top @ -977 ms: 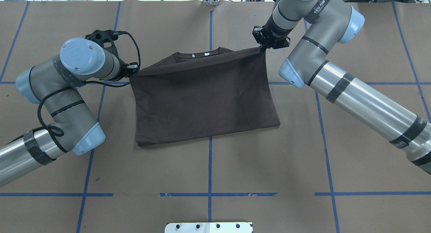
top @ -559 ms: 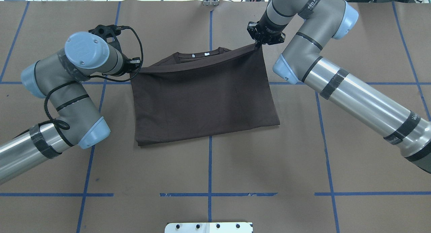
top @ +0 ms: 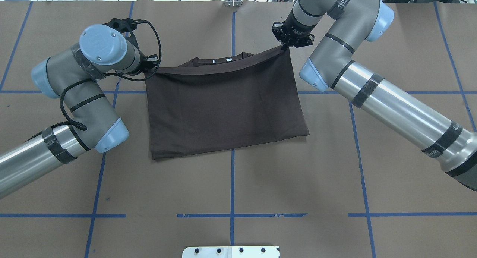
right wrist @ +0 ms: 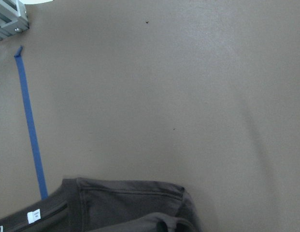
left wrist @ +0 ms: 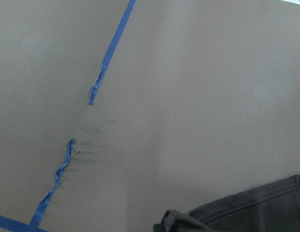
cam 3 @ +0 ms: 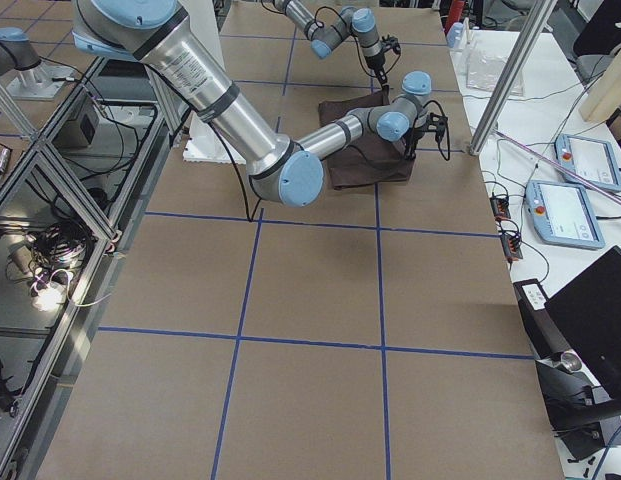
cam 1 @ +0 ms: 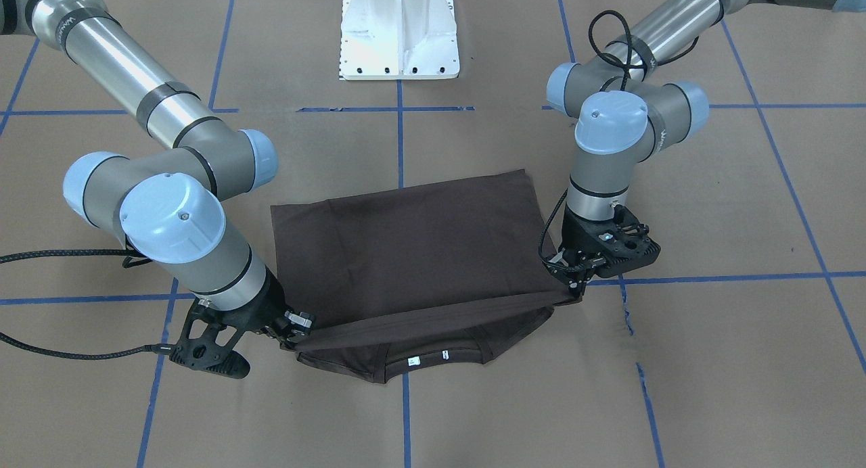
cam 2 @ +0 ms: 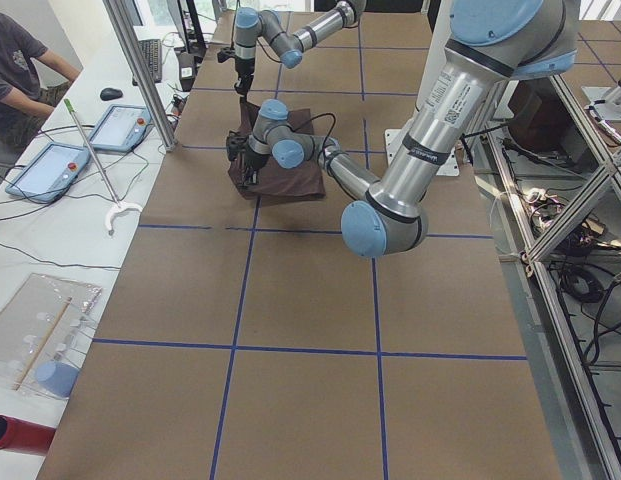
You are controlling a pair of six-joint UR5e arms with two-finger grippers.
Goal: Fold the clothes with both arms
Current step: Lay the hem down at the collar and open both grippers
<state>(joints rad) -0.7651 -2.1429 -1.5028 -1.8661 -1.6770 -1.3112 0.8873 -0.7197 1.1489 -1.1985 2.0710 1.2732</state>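
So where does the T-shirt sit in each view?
Front-facing: T-shirt centre.
Overhead: T-shirt centre, upper half.
Exterior left: T-shirt upper middle, small.
Exterior right: T-shirt upper middle.
Left wrist: T-shirt bottom-right corner.
Right wrist: T-shirt bottom edge.
Landmark: white neck label in front-facing, overhead, right wrist.

The shirt (top: 223, 109) is spread on the table (top: 298, 183); its far-left corner is held by the left gripper (top: 152, 66), its far-right corner by the right gripper (top: 285, 46).
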